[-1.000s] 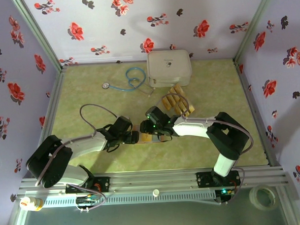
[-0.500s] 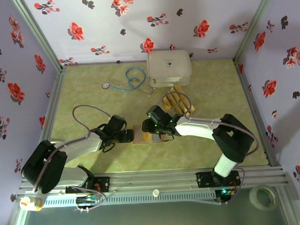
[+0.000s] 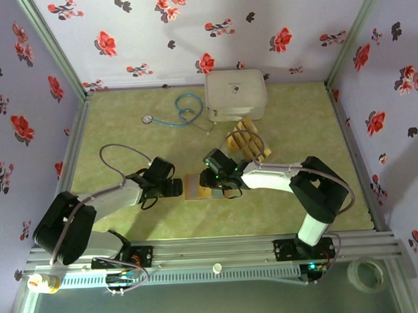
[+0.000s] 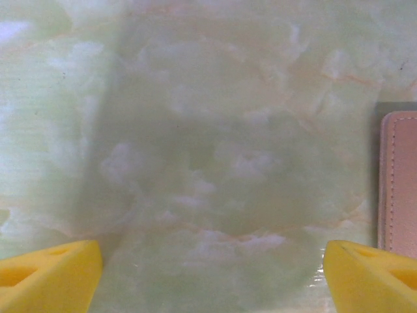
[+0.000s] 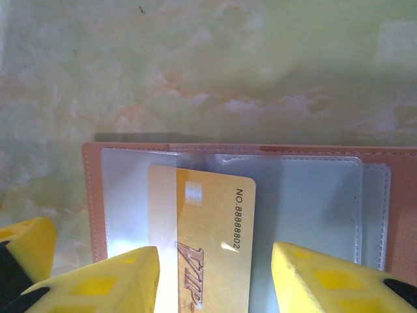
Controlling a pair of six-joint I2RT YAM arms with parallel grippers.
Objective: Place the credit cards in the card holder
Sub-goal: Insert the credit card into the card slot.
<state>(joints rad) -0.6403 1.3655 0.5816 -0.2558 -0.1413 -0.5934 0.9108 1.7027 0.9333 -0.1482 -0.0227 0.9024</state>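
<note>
Nearest, outside the rail at the right corner: tape roll (image 3: 368, 274).

Further in, mid-table (image 3: 126, 145), lying open and flat: wallet (image 3: 195, 186), clear sleeves up, brown edge all round.

Just left of it: left gripper (image 3: 176, 188), low over bare table, yellow fingers (image 4: 49, 277) spread wide with nothing between. In the left wrist view, only the wallet's stitched edge at the right side.

Over the wallet's right part: right gripper (image 3: 217, 190), fingers (image 5: 107, 280) half spread, astride one card (image 5: 202, 235). Card gold, flat on the sleeves, long side pointing away from the gripper, far end well inside the wallet's outline; under the clear sleeve or on top, cannot tell. One finger overlapping a card edge, the other just clear of it, so no pinch.

Beyond, to the right: a slatted rack on the table, well apart from the wallet.

At the back wall: white case (image 3: 236, 94), with stethoscope (image 3: 183, 109) beside it on the left.
</note>
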